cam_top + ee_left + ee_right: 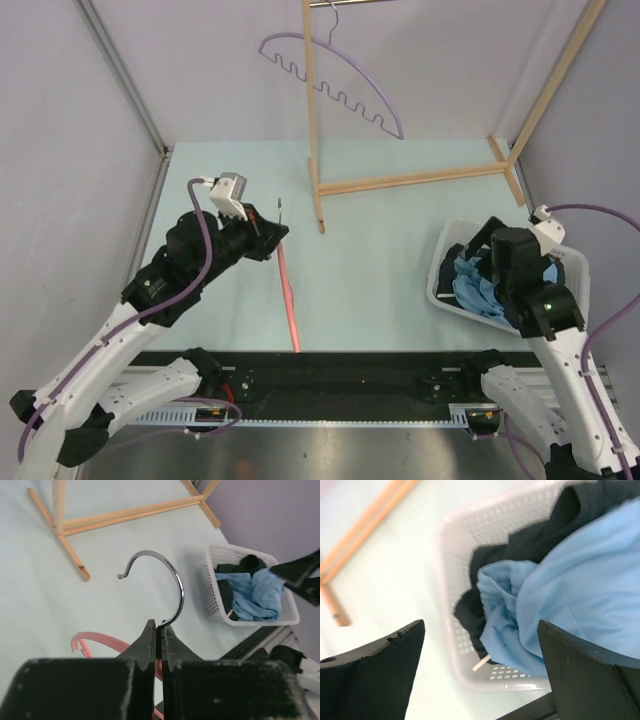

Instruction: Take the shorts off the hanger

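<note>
Chrome hook (181,592) of pink hanger (290,300) pinched in left gripper (159,629). Shorts (478,285) heaped in basket (437,275) at four o'clock, under right gripper (481,625), splayed wide, empty. Could snag blue pair (570,580), dragging it out.

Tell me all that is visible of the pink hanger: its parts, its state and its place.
The pink hanger has a slim pink body, plastic-looking, and a shiny metal hook. It carries no clothes. The left tool is shut on the hook's stem, just above the body. From above it shows edge-on, over the pale table, left of the wooden rack.
</note>
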{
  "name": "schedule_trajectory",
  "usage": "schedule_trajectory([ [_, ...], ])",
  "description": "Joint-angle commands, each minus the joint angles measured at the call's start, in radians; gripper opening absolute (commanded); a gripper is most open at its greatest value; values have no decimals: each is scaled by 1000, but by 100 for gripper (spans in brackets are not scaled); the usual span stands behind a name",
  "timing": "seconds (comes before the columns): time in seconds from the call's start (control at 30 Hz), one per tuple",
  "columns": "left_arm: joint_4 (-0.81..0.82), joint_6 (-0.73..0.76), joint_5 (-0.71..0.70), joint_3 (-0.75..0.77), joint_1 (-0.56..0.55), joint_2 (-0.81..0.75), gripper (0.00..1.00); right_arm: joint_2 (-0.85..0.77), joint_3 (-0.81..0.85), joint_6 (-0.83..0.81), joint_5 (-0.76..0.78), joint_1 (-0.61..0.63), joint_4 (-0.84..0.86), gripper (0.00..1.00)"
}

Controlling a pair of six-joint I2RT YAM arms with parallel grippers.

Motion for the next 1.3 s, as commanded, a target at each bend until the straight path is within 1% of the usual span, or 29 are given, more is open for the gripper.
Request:
schedule_trajectory([
  [0.0,56,80,-106,45,6,26,0,-6,139,-110,-31,12,-68,100],
  [0.07,62,102,-145,48,6,39,0,6,196,-139,-44,21,-65,100],
  [0.13,62,114,-169,55,6,57,0,18,230,-174,-167,41,-36,100],
  [0.17,61,131,-201,62,6,65,0,28,248,-205,-312,47,16,100],
  [0.23,50,154,-243,68,6,89,0,46,250,-217,-478,85,85,100],
  [0.27,45,165,-284,76,4,100,0,69,249,-202,-608,108,155,100],
  [0.3,39,174,-307,79,6,121,0,78,249,-188,-656,135,192,100],
  [0.33,21,192,-326,84,6,132,0,86,250,-178,-689,209,231,100],
  [0.37,10,198,-375,96,6,141,0,97,250,-162,-725,252,311,100],
  [0.4,-2,205,-399,99,6,152,0,116,250,-158,-732,297,350,100],
  [0.43,-30,211,-419,111,6,166,0,135,250,-156,-732,401,420,100],
  [0.47,-41,211,-465,116,6,174,0,170,249,-153,-721,447,451,100],
  [0.5,-51,211,-482,117,6,178,0,192,252,-154,-709,501,482,100],
  [0.53,-64,211,-499,117,4,183,0,210,252,-162,-692,593,527,100],
  [0.57,-68,211,-528,116,4,183,0,230,258,-177,-643,640,545,100],
  [0.63,-77,211,-553,113,4,184,0,287,267,-197,-597,713,585,100],
  [0.67,-84,211,-564,113,4,186,0,305,272,-205,-563,771,600,100],
  [0.77,-94,211,-607,107,1,186,0,364,284,-233,-523,860,648,100],
  [0.83,-99,209,-620,105,0,187,0,408,296,-237,-456,886,651,100],
  [0.93,-94,206,-611,99,-4,174,0,452,310,-236,-387,909,636,93],
  [0.97,-93,206,-608,99,-5,172,0,463,311,-234,-373,912,631,87],
  [1.03,-93,211,-601,99,-10,168,0,476,316,-230,-330,914,628,81],
  [1.07,-93,211,-599,101,-11,168,0,488,316,-231,-327,914,630,74],
  [1.13,-97,209,-598,110,-16,172,0,499,321,-230,-333,914,642,69],
  [1.17,-99,209,-596,111,-17,172,0,509,319,-228,-335,916,648,63],
  [1.23,-97,208,-590,116,-26,175,0,520,321,-228,-333,916,659,57],
  [1.27,-96,208,-585,119,-28,174,0,531,321,-224,-331,916,660,51],
])
